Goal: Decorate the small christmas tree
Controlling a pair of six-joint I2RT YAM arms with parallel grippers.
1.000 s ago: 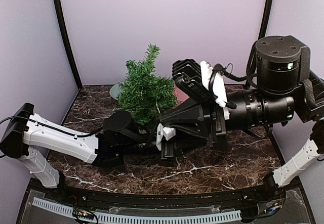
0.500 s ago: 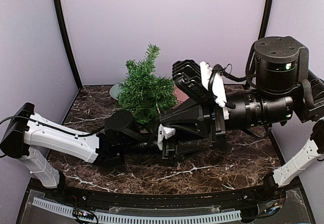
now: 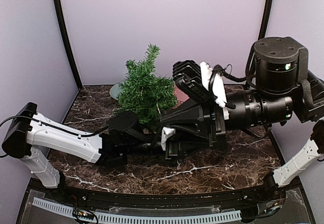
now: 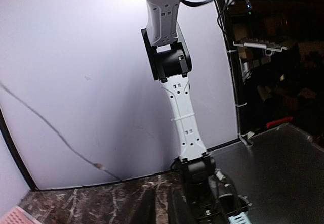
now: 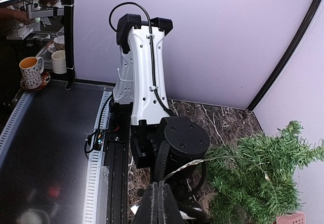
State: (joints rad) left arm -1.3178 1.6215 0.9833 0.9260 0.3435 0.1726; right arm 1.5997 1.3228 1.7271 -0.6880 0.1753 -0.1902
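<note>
The small christmas tree [image 3: 144,90] stands at the back of the marble table on a tan base [image 5: 208,204]. It also shows in the right wrist view [image 5: 263,181]. My right gripper [image 5: 159,198] is shut on a thin silvery light wire [image 5: 187,166] that runs from its fingertips into the tree's branches. In the top view the right gripper [image 3: 163,118] points left, just right of the tree's foot. My left gripper [image 4: 161,206] is high over the table with a narrow gap between its fingers and nothing in it. In the top view it [image 3: 173,150] lies mostly hidden under the right gripper.
A pink basket [image 3: 178,93] sits behind the tree; its corners show in both wrist views [image 4: 12,217] [image 5: 291,218]. A pale round dish [image 3: 115,90] lies left of the tree. Purple walls enclose the table on three sides.
My left arm has slid a little to the right under the right gripper. The right arm, the wire and the tree have not visibly moved.
</note>
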